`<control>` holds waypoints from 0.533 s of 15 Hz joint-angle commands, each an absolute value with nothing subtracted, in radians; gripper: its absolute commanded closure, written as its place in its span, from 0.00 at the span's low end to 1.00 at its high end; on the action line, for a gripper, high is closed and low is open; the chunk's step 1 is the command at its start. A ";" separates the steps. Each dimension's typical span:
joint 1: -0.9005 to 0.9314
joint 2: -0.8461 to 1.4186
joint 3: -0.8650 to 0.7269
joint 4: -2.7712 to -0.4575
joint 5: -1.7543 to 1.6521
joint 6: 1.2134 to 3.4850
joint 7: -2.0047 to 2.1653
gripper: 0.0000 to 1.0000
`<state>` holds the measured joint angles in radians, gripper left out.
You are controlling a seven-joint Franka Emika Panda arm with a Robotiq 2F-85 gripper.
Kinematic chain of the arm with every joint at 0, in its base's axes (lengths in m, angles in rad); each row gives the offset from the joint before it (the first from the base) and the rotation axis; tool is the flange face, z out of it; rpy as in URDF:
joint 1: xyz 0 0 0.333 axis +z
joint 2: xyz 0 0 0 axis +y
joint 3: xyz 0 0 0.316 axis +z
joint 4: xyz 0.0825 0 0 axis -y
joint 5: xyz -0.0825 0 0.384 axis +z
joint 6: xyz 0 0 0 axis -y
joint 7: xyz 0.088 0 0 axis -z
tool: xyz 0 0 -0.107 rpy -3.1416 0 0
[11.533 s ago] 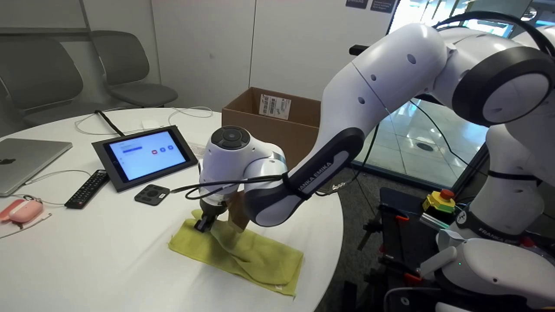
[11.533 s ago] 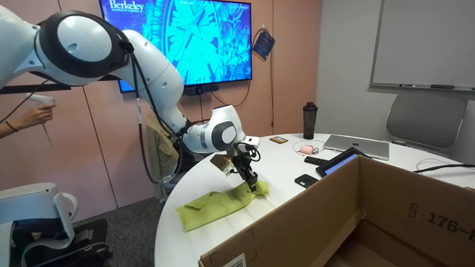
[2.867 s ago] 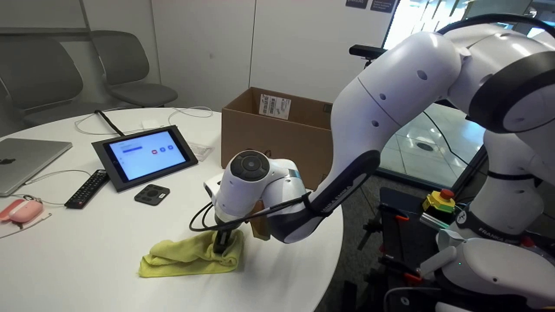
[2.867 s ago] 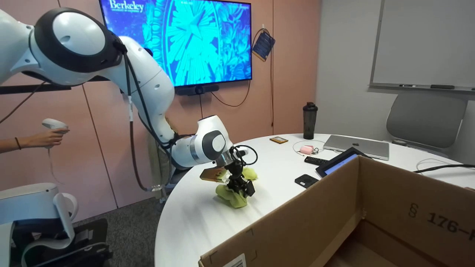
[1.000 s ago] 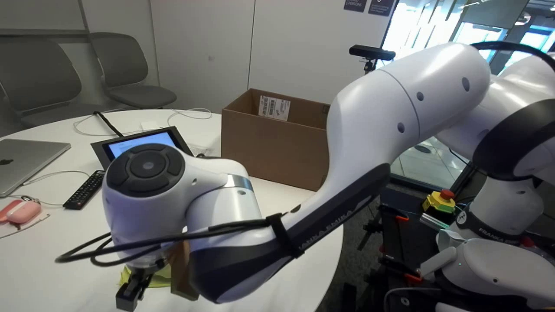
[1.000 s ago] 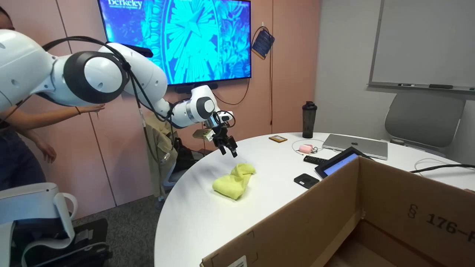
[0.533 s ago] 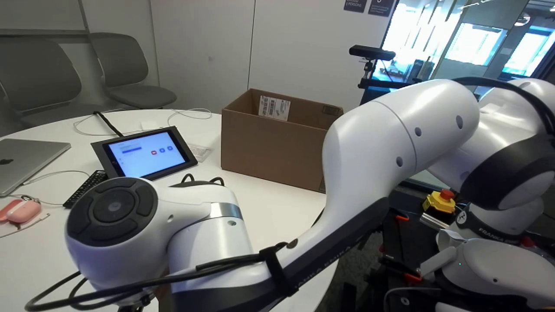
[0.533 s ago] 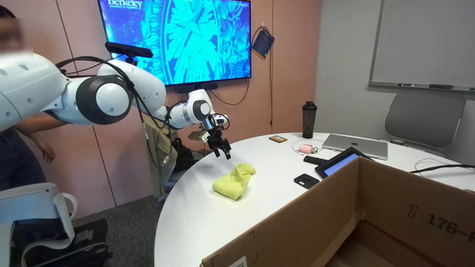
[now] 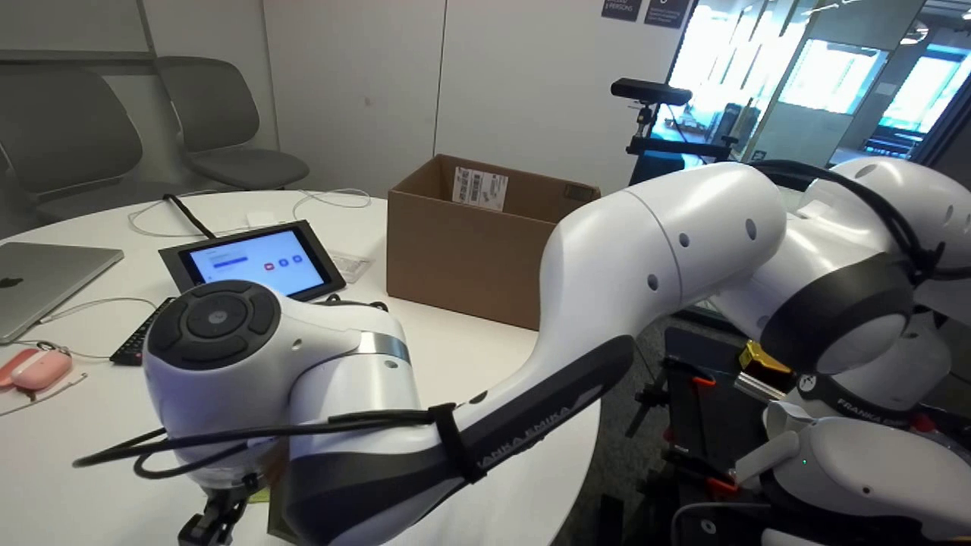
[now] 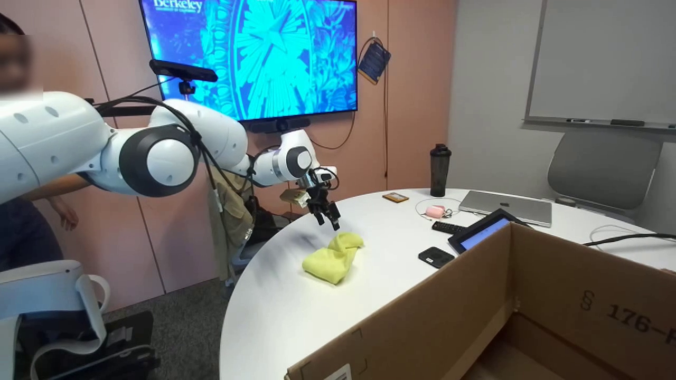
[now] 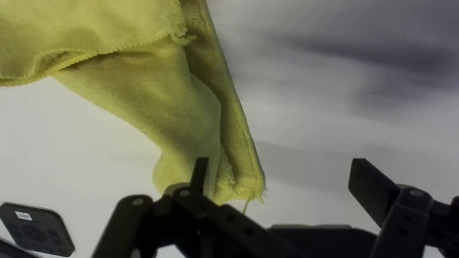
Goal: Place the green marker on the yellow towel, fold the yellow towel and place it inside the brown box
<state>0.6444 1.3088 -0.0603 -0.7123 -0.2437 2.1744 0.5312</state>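
Towel [image 10: 328, 264], yellow and folded over itself, lies in a bumpy heap on the round white tabletop [image 10: 274, 327]. The pincer [image 11: 280, 171] hangs above the tabletop, near the towel. Its two black fingers [image 11: 373, 190] are spread wide apart: in the wrist view, one shows over the towel's end, the other over the white tabletop. The brown box [image 9: 463, 262] stands on the tabletop, well apart from the towel, with a white label [image 9: 480, 189] inside.
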 commanded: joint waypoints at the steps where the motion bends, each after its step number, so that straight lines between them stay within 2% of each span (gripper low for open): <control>1: 0.610 1.367 -0.032 -0.627 -0.216 2.155 0.499 0.00; 8: 0.581 1.403 -0.019 -0.606 -0.225 2.164 0.508 0.00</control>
<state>0.5983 1.3499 -0.0310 -0.6978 -0.2425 2.1732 0.5285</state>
